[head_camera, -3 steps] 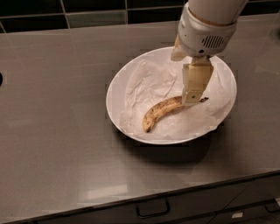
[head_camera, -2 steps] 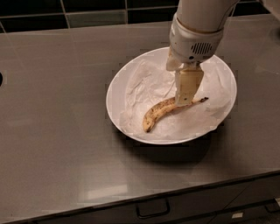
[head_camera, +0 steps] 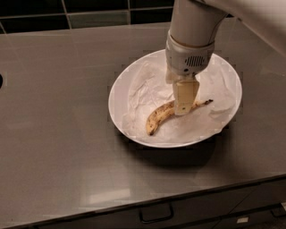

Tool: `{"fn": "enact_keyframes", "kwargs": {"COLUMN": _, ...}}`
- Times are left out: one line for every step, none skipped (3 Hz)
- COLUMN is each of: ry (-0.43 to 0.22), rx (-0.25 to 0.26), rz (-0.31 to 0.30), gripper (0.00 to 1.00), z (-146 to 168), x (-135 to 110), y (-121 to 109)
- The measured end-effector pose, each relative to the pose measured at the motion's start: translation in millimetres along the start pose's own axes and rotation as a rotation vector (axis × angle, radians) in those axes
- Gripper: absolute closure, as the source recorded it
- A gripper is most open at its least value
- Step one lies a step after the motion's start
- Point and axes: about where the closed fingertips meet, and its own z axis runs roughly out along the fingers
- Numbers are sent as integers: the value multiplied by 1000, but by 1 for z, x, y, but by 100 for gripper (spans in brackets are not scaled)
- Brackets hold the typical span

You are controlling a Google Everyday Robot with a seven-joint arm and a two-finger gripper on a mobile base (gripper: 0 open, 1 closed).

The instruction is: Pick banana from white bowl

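The banana [head_camera: 158, 118], small, curved, yellow with brown speckles, lies in the white bowl [head_camera: 113, 109] on crumpled white paper. Its dark stem points right and its tip points to the lower left. The bowl stands on the grey countertop, right of the middle. My gripper [head_camera: 183, 107] hangs down from the white arm over the bowl. It is still some way above the banana and hides part of it.
A grey countertop [head_camera: 58, 134] carries the bowl. A dark tiled wall [head_camera: 89, 9] runs along the back. The counter's front edge is below the bowl, with a drawer handle [head_camera: 155, 214] under it. A dark round thing [head_camera: 1, 80] is at the left edge.
My gripper has moved a little to the left and down, toward the banana, still above it. The banana and the bowl have not moved.
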Motion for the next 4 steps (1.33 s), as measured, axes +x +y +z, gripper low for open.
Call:
{"fn": "enact_keyframes", "kwargs": {"ry": 1, "rx": -10, "rz": 1, "gripper": 44, "z": 8, "x": -1, "y": 1}}
{"fn": "enact_keyframes", "kwargs": {"ry": 8, "rx": -8, "rz": 6, "gripper": 43, "z": 14, "x": 0, "y": 3}}
{"fn": "enact_keyframes", "kwargs": {"ry": 27, "rx": 4, "rz": 7, "gripper": 43, "z": 19, "x": 0, "y": 5}}
{"fn": "enact_keyframes", "kwargs": {"ry": 41, "rx": 23, "rz": -11, "gripper": 44, "z": 38, "x": -7, "y": -2}}
